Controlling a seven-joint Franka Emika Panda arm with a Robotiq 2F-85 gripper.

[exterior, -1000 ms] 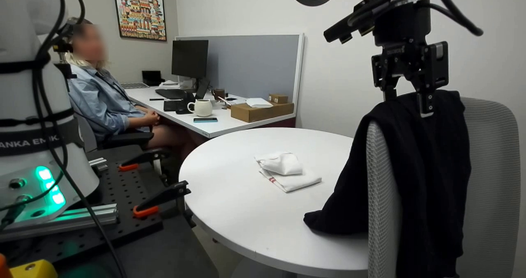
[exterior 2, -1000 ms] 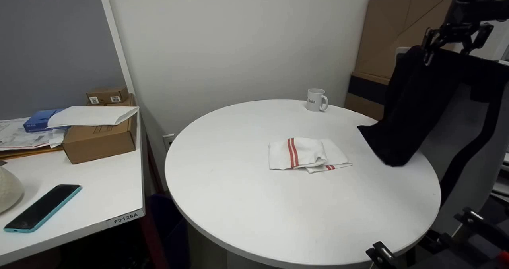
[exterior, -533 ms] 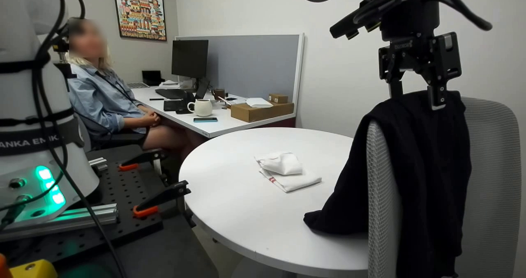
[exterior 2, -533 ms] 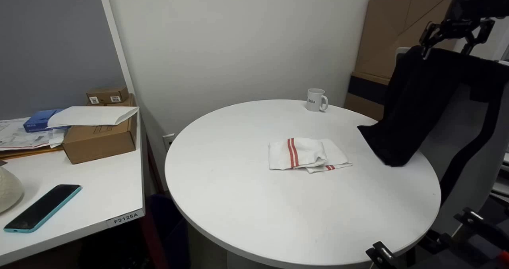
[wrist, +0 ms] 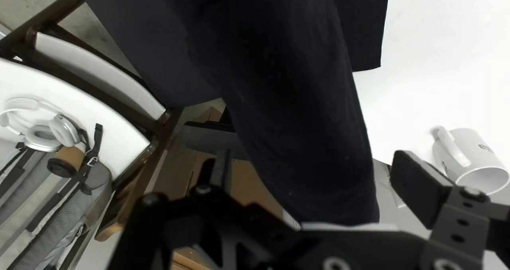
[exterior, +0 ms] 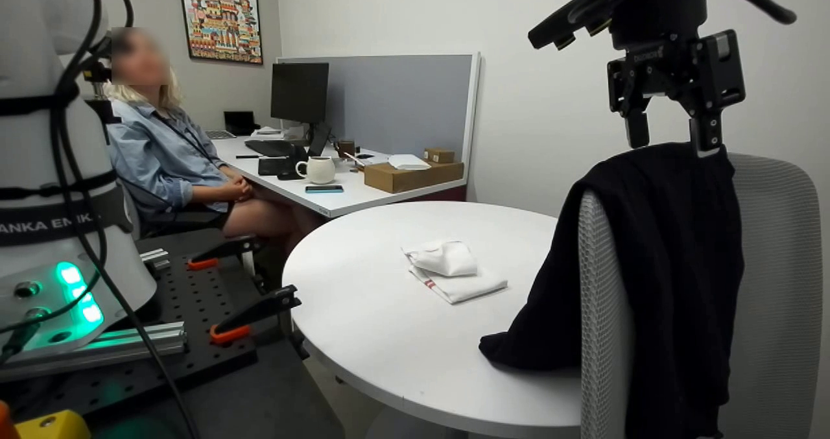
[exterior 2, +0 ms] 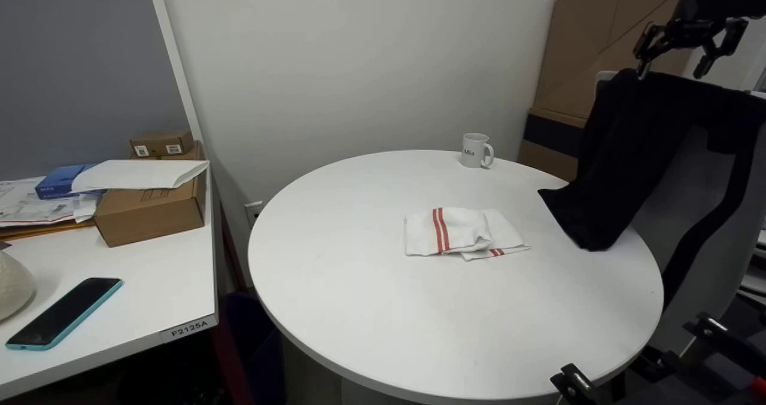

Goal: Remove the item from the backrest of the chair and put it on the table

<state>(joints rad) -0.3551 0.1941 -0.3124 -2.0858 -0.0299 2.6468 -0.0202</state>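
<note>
My gripper [exterior: 673,144] stood at the top of the black garment [exterior: 681,277] with its fingers spread and nothing pinched between them; I couldn't tell whether either one touched it. The garment hung over the chair backrest [exterior: 778,264], one side sloping down until its end lay on the worktop [exterior 2: 371,315], just inside the edge nearest the chair backrest. I judged that contact to be no real progress: neither the removal nor the laying down had been done. By my reckoning I had yet to get a grip, raise the garment clear and carry it inward from that edge. Farther in lay a folded white towel [exterior 2: 446,233] with red stripes; a white mug [exterior 2: 473,151] stood close to the far edge in an exterior view.
</note>
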